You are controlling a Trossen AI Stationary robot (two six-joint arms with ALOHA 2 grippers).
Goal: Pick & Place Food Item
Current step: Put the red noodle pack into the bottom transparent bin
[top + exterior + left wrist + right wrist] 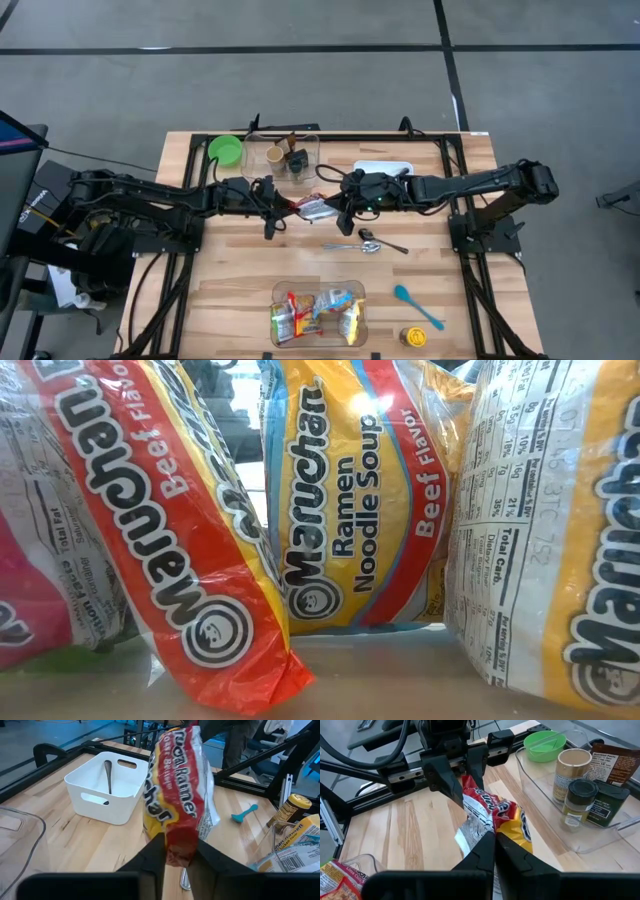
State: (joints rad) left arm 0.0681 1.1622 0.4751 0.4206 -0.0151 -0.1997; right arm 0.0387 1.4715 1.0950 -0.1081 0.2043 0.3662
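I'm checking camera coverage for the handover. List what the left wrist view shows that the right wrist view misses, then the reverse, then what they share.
Only the left wrist view: the white bin holding a spoon, a teal spatula.
Only the right wrist view: the green bowl, the spice jars.
Both: the ramen packet, held at opposite ends by the left claw and right claw.

Red-and-yellow ramen packet [316,207], green bowl [225,151], white bin [107,786], teal spoon [417,305], pale wooden table [230,290].
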